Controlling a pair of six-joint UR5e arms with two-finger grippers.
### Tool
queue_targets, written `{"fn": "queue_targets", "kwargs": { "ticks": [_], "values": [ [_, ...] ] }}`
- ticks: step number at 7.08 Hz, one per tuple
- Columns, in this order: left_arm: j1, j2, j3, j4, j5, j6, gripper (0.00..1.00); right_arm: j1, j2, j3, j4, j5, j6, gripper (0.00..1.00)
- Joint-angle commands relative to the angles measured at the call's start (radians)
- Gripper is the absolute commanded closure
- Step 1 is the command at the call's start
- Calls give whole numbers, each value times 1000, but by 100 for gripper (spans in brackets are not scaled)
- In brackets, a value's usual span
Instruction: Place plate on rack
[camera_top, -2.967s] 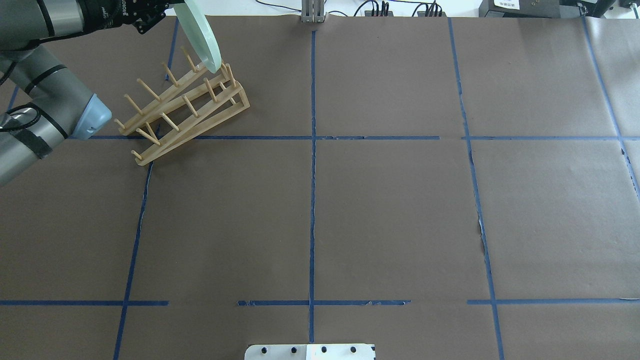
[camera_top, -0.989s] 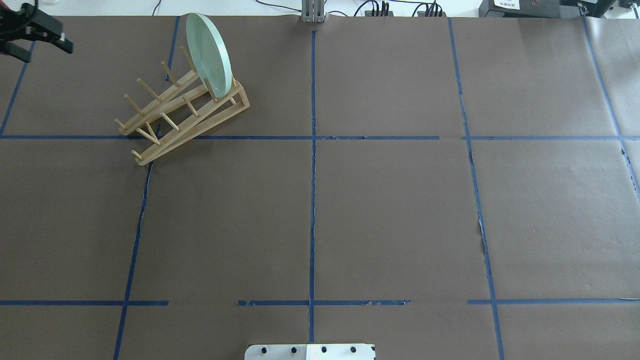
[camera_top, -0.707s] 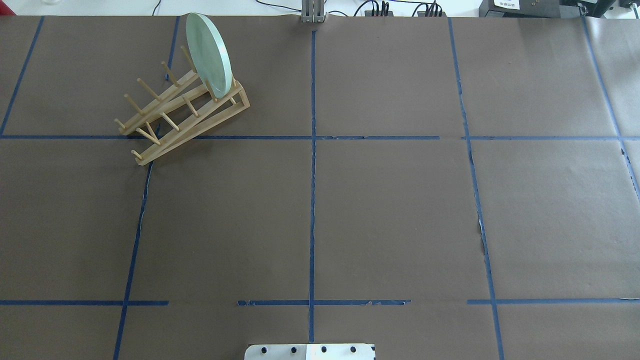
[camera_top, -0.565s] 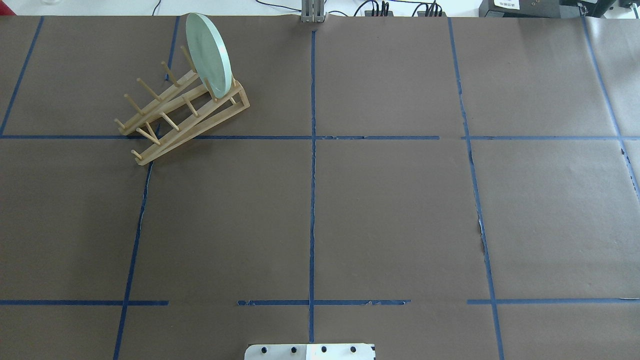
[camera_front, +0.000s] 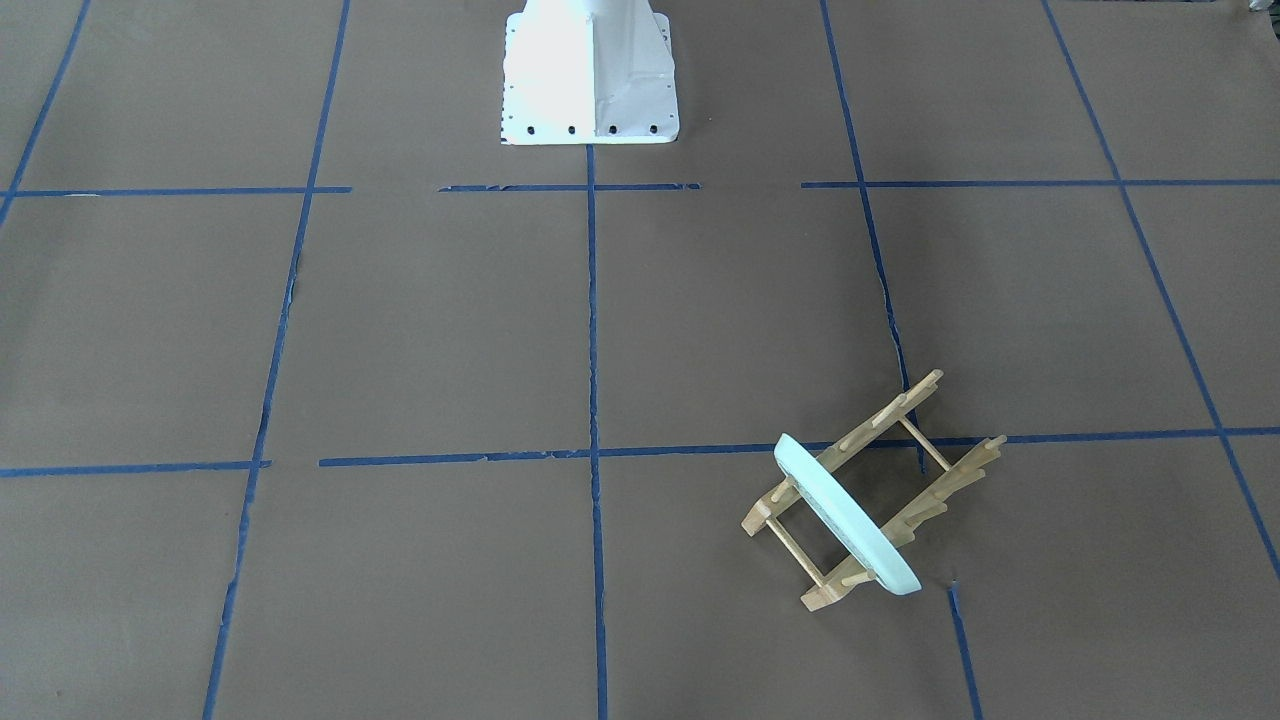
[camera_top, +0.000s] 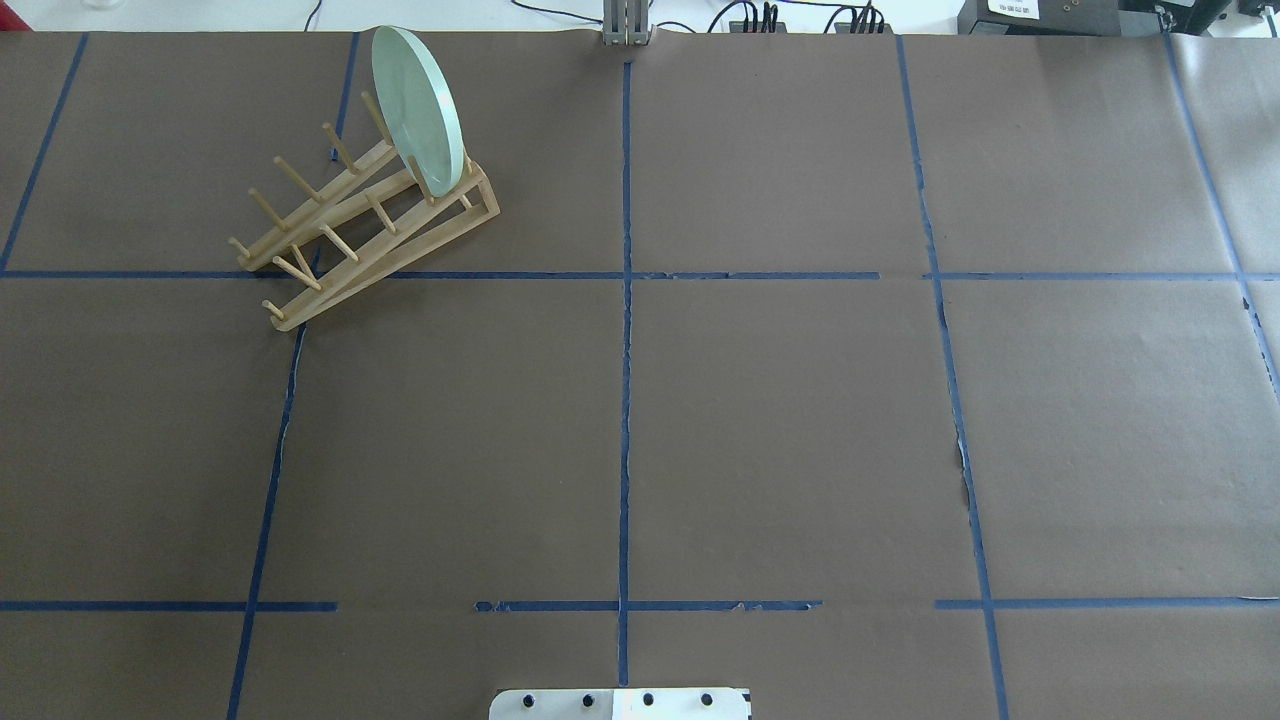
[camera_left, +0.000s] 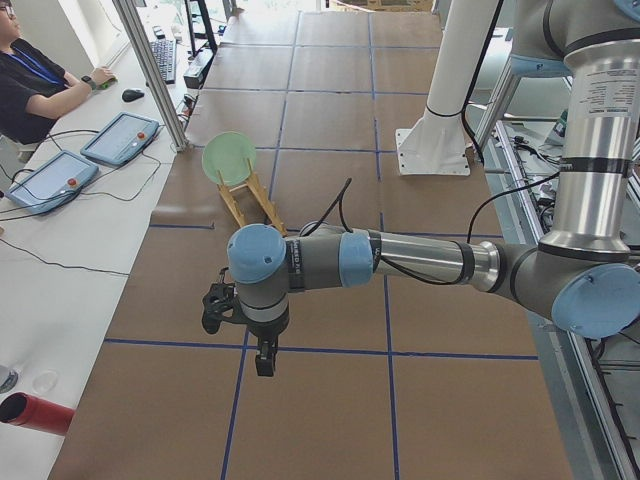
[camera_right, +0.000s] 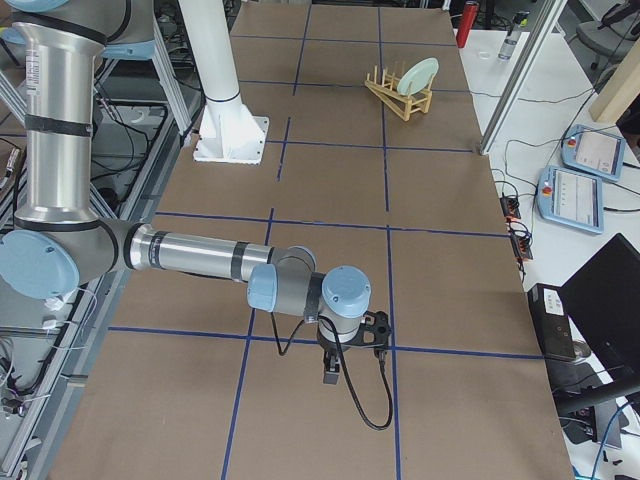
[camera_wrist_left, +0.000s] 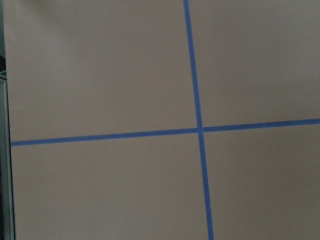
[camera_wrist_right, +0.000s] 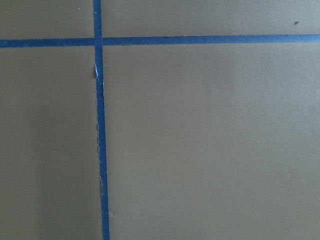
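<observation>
- I see the plate (camera_top: 418, 108) standing on edge in the rack (camera_top: 372, 228), between its end pegs.
- For the left gripper (camera_left: 214, 308) and the right gripper (camera_right: 376, 330), I cannot tell whether they are open or closed.

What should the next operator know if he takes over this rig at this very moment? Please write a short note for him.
Left gripper: above the bare table, far from the rack; open or shut cannot be told.
Right gripper: also above bare table, far from the rack; cannot be told either.
Plate: stands on its edge between the pegs at the rack's end farther from the robot, leaning a little. Nothing holds it.
Done: the plate is on the rack.
Left: apparently nothing; perhaps only check that the plate sits steady.
</observation>
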Motion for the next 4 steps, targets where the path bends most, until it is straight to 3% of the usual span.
{"fn": "queue_targets", "kwargs": {
  "ticks": [1,4],
  "values": [
    [4,15,2,-108,-45,-80,0,-1,0,0,0,0,0,0],
    [76,41,7,-219,-41,-136,0,-1,0,0,0,0,0,0]
  ]
}}
